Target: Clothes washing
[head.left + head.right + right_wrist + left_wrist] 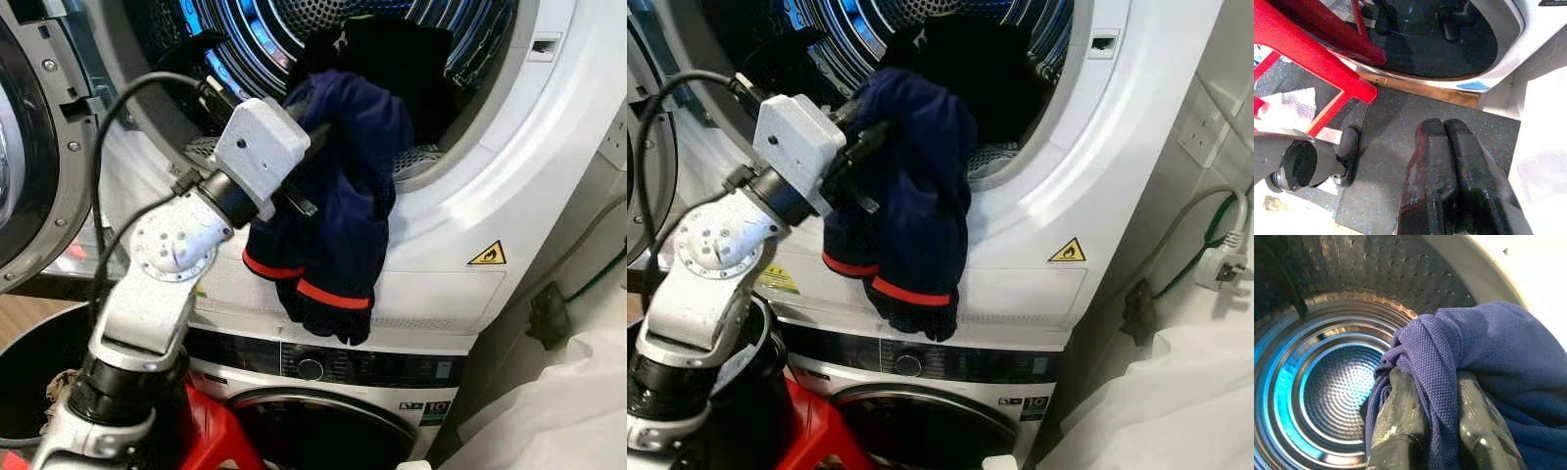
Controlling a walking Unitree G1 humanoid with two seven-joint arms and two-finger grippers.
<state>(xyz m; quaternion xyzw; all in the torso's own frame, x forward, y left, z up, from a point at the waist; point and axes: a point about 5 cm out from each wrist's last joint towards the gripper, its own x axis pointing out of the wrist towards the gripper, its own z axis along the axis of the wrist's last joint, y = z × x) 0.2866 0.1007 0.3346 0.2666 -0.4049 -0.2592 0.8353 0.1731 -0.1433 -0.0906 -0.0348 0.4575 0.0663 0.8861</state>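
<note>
left pincer (1432, 423) clamped on navy garment (338, 196) at dryer drum (1332, 382) mouth; right pincer (1447, 129) looks closed, idle.

1. Our left gripper (315, 132) is raised at the mouth of the upper drum (294, 29), and its fingers are closed on a navy garment (343, 196).
2. The garment hangs over the drum's lower rim, and its two red-trimmed ends dangle in front of the white panel (431, 284).
3. A black item (402, 59) lies inside the drum, behind the garment.
4. A yellow sticker (488, 255) is on the panel, to the right.
5. The open door (39, 147) is on the left.
6. Below we see the lower machine with its knob (311, 369).
</note>
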